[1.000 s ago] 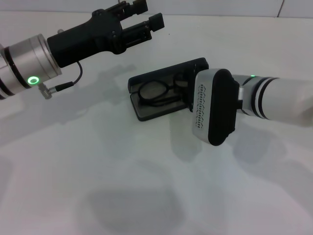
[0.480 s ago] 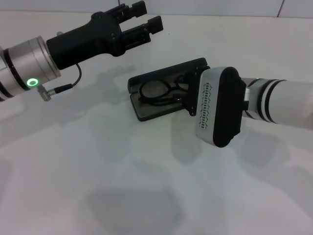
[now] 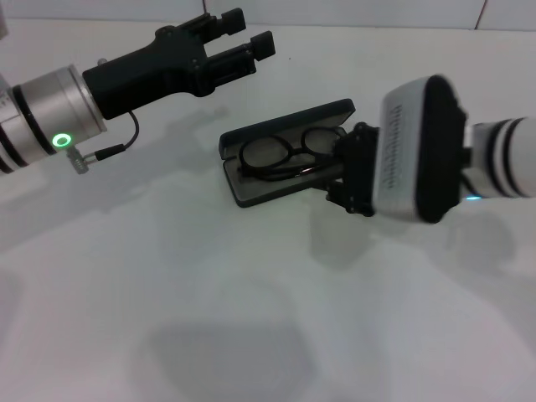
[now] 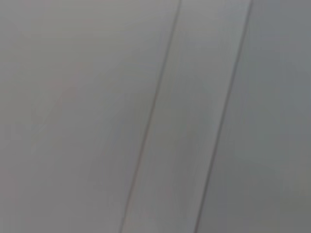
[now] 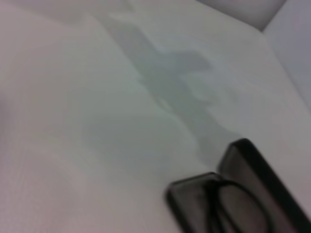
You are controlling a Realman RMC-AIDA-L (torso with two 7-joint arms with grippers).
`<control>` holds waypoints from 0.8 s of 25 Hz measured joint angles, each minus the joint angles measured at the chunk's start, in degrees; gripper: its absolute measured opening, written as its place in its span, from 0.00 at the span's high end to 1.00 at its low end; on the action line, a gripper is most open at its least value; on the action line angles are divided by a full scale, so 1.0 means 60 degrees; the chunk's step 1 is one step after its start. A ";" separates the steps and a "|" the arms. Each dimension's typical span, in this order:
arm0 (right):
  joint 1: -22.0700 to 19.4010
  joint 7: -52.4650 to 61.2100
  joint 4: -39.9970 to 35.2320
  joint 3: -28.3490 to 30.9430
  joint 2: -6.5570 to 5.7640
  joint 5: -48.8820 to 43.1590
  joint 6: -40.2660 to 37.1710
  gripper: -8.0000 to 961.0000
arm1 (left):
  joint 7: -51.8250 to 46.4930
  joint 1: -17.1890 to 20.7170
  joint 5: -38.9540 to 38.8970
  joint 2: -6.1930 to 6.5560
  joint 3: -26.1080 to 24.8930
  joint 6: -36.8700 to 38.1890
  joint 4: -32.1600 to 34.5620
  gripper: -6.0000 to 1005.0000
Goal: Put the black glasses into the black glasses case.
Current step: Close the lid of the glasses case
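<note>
My right gripper (image 3: 356, 180) has just backed off; its grip state I cannot tell. Glasses (image 3: 280, 155) now lie inside the open case (image 3: 251, 193). Left gripper (image 3: 239, 38) hovers, fingers apart, well away.

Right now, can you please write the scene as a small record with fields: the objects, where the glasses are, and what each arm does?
glasses: black glasses lying inside the open case
case: black glasses case, open on the white table, lid tilted up behind
right gripper: right gripper at the case's right end, by the glasses; fingers hidden
left gripper: left gripper raised behind and to the left of the case, open, holding nothing
lid closed: not yet
</note>
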 joint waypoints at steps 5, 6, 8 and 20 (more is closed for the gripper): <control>-0.0206 -0.2088 0.0179 0.2821 0.0011 0.2476 -0.3914 0.71 | -0.0015 -0.0220 0.0010 -0.0206 -0.0001 -0.1362 0.0010 0.25; -0.0206 -0.2088 0.0179 0.2821 0.0011 0.2476 -0.3914 0.71 | -0.0014 -0.0287 0.0021 -0.0261 0.0000 -0.1658 0.0012 0.25; -0.0253 -0.2652 0.0513 0.3759 0.0007 0.3014 -0.4930 0.71 | 0.0007 -0.0433 0.0096 -0.0387 -0.0001 -0.2387 0.0012 0.25; -0.0506 -0.4559 0.2381 0.7615 -0.0033 0.3736 -0.8934 0.71 | 0.0120 -0.1122 0.1270 -0.0555 0.0015 -0.6142 0.0770 0.25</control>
